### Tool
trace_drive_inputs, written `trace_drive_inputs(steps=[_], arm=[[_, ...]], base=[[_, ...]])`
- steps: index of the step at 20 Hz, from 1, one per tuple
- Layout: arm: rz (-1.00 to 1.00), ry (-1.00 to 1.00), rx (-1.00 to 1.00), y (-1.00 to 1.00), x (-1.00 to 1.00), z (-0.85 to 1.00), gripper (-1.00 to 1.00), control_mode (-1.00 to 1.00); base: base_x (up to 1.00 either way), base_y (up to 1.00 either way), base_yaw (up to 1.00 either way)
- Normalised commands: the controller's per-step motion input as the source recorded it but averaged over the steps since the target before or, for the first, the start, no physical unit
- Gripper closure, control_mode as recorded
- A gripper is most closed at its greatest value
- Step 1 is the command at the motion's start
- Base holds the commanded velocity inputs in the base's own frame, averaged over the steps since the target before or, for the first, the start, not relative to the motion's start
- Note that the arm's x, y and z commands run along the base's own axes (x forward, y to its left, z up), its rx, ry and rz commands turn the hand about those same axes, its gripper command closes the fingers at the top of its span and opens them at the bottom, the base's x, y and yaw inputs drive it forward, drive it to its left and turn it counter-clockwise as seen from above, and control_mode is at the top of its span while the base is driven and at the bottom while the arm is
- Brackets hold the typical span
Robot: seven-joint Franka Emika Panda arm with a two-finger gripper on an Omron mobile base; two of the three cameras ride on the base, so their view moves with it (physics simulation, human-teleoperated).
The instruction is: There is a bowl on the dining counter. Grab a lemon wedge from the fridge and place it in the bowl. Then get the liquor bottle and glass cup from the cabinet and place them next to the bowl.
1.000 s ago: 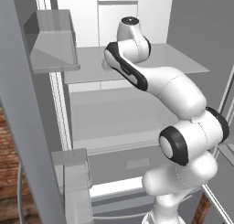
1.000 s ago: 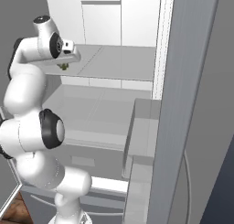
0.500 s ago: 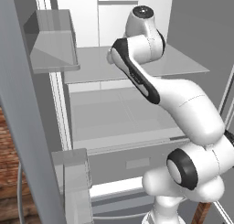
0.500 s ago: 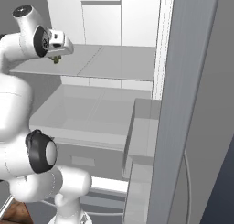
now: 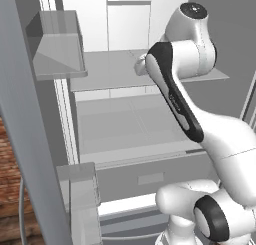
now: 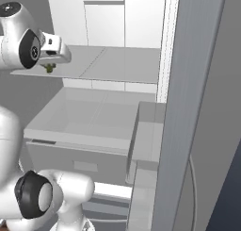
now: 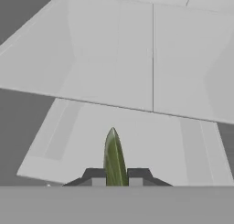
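The fridge (image 5: 130, 124) stands open in front of me, its grey shelves bare. My gripper (image 7: 115, 176) is shut on the lemon wedge (image 7: 114, 160), a thin yellow-green sliver that stands up between the two dark fingertips in the hand view. In the right base view the lemon wedge (image 6: 48, 69) hangs as a small green speck under the hand, by the left end of the upper shelf (image 6: 103, 65). In the left base view the arm's elbow and wrist hide the gripper. Beneath the hand lie the upper shelf (image 7: 137, 54) and the lower shelf (image 7: 151, 141).
The open left door with its bins (image 5: 57, 46) stands at the left in the left base view. The open right door (image 6: 193, 107) and its bin (image 6: 146, 136) stand close on the right in the right base view. A drawer front (image 5: 150, 179) lies below the shelves.
The arm has risen and drawn back out of the fridge with the lemon wedge; the hand sits higher and further towards the shelf's front edge than a second ago.
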Motion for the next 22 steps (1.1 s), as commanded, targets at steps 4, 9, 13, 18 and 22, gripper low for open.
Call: trace_drive_inputs(steps=[4,9,13,18,22], arm=[[-0.01,0.07,0.01,-0.05,-0.93,0.00,1.00,-1.00],[-0.03,0.02,0.00,-0.14,-0.57,0.00,1.00,-1.00],[-0.03,0.00,0.00,-0.03,-0.47,0.00,1.00,-1.00],[-0.01,0.00,0.00,-0.01,-0.13,0.00,1.00,1.00],[0.00,0.00,0.00,0.00,0.00,0.00,1.00,1.00]], base=[[0.00,0.00,0.00],[0.00,0.00,0.00],[0.00,0.00,0.00],[-0.77,0.00,-0.01],[-1.00,0.00,0.00]])
